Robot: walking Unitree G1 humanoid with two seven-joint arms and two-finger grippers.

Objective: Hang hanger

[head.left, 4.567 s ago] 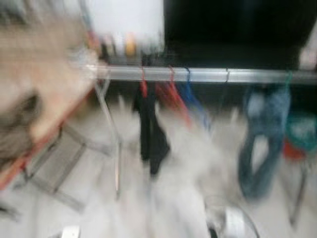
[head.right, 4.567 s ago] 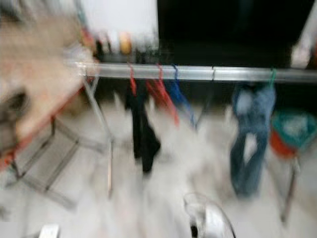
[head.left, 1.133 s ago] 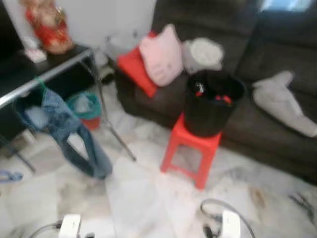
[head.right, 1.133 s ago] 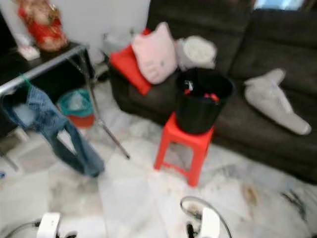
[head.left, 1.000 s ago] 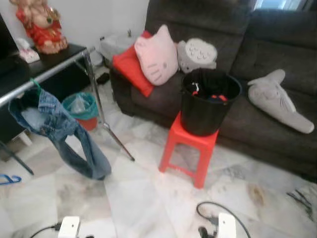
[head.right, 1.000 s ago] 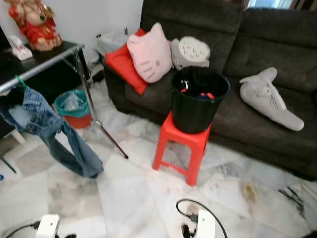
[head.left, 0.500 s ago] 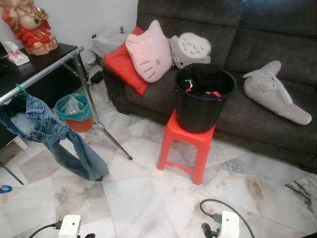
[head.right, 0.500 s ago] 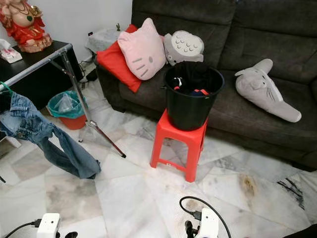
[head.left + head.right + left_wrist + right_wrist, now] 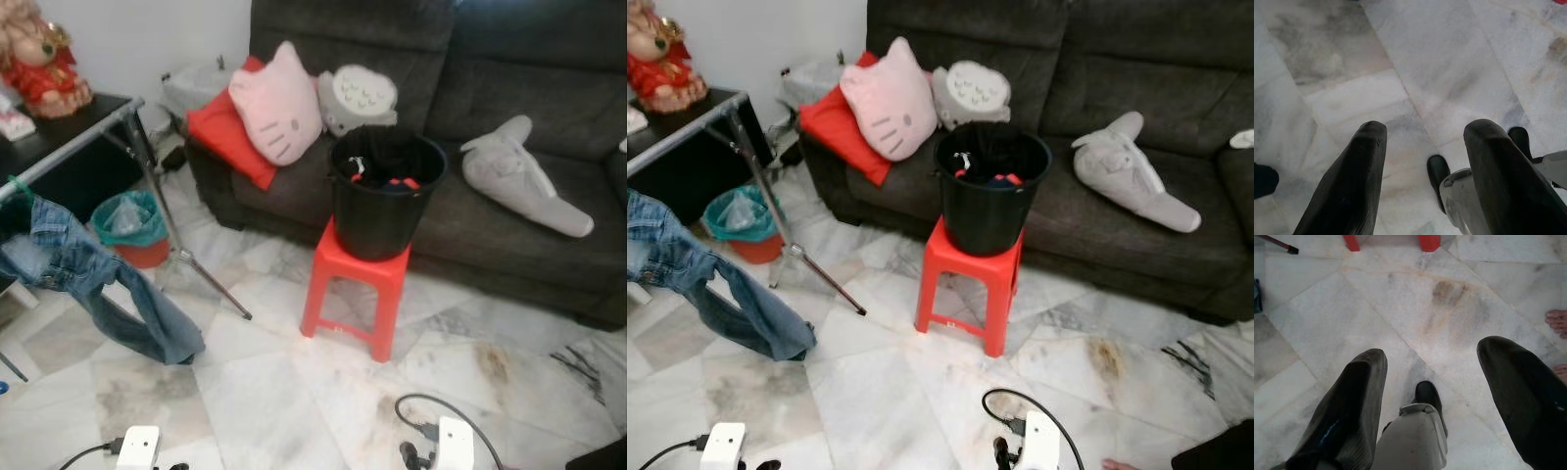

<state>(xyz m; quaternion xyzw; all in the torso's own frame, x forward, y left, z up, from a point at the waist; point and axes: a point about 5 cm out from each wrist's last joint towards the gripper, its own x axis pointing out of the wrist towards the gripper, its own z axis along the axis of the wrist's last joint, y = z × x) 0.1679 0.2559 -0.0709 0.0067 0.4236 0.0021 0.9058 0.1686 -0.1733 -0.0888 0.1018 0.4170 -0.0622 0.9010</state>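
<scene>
A black bucket stands on a red plastic stool in front of the sofa. Dark clothes with red and white bits lie inside it; I cannot tell if these are hangers. At the far left a silver rack rail carries blue jeans on a green hanger. My left gripper hangs low over the marble floor, open and holding nothing. My right gripper is likewise open above the floor, nothing between its fingers.
A dark sofa holds a pink cat cushion, a red cushion and grey plush toys. A teal bin and a black side table stand at left. A person's bare foot is near my right side.
The camera swung from the blurred clothes rack round to the sofa and bucket, and the picture sharpened. Over the last second the scene only slid slightly leftward; both arms hang unchanged.
</scene>
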